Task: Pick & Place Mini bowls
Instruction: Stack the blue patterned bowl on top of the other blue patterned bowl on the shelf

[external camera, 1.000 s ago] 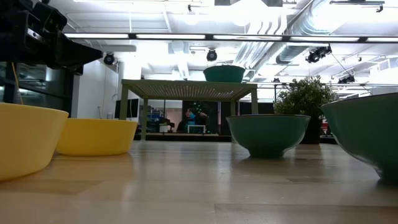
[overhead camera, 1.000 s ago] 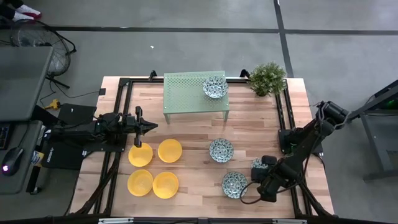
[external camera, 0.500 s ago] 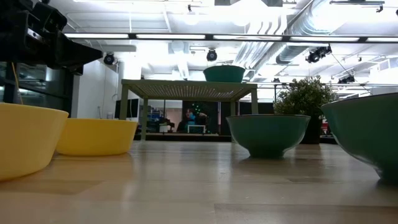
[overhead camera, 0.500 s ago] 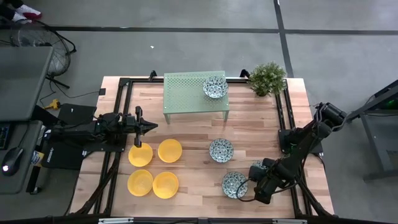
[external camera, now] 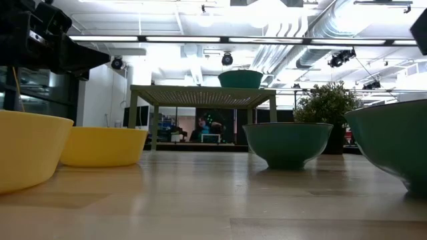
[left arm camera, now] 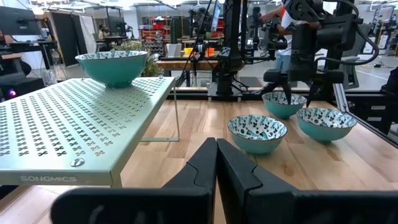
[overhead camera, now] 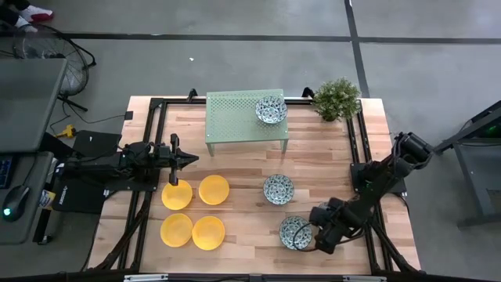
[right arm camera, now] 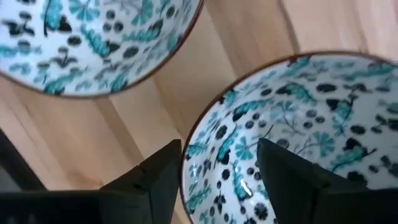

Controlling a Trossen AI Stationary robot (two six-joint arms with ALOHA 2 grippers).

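- The right gripper [overhead camera: 313, 229] hangs low over the table's front right corner, its fingers [right arm camera: 163, 171] spread apart on either side of the rim of a patterned bowl [right arm camera: 292, 137], gripping nothing.
- In the high view, that gripper sits at the right edge of the front patterned bowl [overhead camera: 294, 232]; a further patterned bowl [overhead camera: 321, 210] lies largely hidden under the arm just behind it.
- A third patterned bowl [overhead camera: 278, 189] rests alone on the bare wood near the table's middle, well apart from the rack.
- The fourth patterned bowl [overhead camera: 271, 110] stands on top of the pale green rack [overhead camera: 235, 117], at its right end, near the potted plant [overhead camera: 337, 98] at the table's back right corner.
- Four yellow bowls [overhead camera: 195, 211] form a loose square on the left half of the wooden table [overhead camera: 313, 157], two behind and two in front, each close to its neighbour.
- The left gripper [overhead camera: 192, 158] waits at the table's left side, just behind the yellow group, its fingers [left arm camera: 202, 165] pressed together and empty.
- From table height, the yellow bowls [external camera: 100, 145] fill the left foreground.
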